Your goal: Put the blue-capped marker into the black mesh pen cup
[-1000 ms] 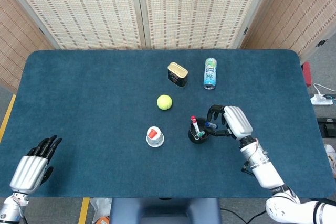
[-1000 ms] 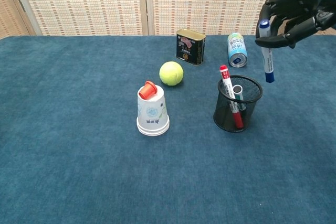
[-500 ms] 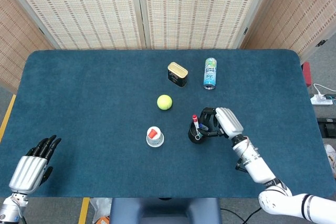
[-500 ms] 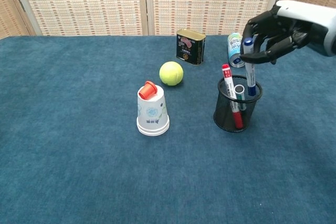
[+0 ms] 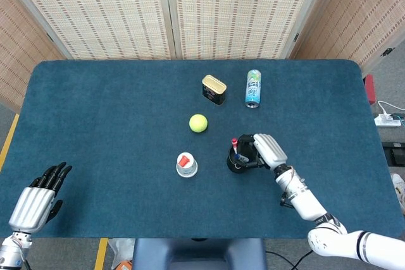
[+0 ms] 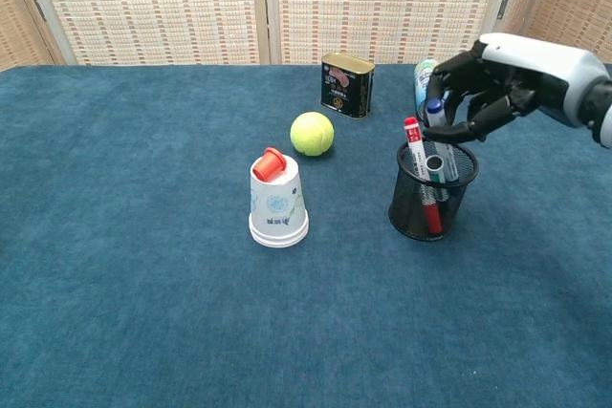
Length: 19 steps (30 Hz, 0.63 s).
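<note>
The black mesh pen cup (image 6: 421, 207) stands right of the table's middle, with a red-capped marker (image 6: 414, 148) and a second pen leaning inside. My right hand (image 6: 490, 81) hovers just over the cup's rim and pinches the blue-capped marker (image 6: 436, 110) near its cap. The marker stands almost upright with its lower part inside the cup. In the head view the right hand (image 5: 264, 150) covers the cup's (image 5: 235, 163) right side. My left hand (image 5: 38, 197) hovers above the near left table edge with nothing in it, fingers stretched out.
An upside-down paper cup (image 6: 278, 205) with a red cap on top stands left of the pen cup. Behind are a tennis ball (image 6: 312, 134), a dark tin (image 6: 346, 84) and a drink can (image 5: 253, 88) lying partly behind my right hand.
My right hand has come left and down from beside the cup to right over it. The blue-capped marker went from hanging in the air to standing inside the cup.
</note>
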{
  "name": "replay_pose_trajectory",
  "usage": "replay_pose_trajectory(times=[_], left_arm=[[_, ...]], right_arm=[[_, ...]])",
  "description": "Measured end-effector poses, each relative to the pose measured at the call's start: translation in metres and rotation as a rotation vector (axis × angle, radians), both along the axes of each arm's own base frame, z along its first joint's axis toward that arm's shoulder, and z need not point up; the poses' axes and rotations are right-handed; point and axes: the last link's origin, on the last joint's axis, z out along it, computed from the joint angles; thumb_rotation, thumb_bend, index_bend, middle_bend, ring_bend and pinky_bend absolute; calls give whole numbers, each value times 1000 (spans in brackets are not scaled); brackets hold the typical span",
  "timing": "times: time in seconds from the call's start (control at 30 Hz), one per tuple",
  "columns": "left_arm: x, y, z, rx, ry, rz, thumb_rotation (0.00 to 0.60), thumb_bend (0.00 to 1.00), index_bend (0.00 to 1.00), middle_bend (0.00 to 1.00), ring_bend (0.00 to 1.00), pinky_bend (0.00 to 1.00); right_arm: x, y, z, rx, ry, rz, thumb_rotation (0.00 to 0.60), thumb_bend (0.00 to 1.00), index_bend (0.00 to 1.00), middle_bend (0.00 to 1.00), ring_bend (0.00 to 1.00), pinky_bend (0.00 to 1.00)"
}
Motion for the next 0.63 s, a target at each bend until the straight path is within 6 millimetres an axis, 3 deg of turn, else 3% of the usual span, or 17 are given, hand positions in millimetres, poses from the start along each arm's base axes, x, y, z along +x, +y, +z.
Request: replay_pose_trajectory(times=[0.2, 0.37, 0.63], left_arm=[[-1, 1, -1, -2, 4, 9, 600, 316, 69, 45, 93, 329], [-1, 2, -2, -7, 9, 9, 600, 316, 70, 45, 93, 329], [0, 0, -4, -13, 14, 3, 600, 316, 69, 45, 93, 329]], right_arm=[[-10, 3, 7, -50, 97, 27, 600, 120, 273, 295, 182, 382], [-20, 10, 20, -174, 207, 60, 600, 8, 149, 157, 27, 188], [-53, 45, 45, -387, 410, 65, 600, 0, 144, 146, 13, 132]])
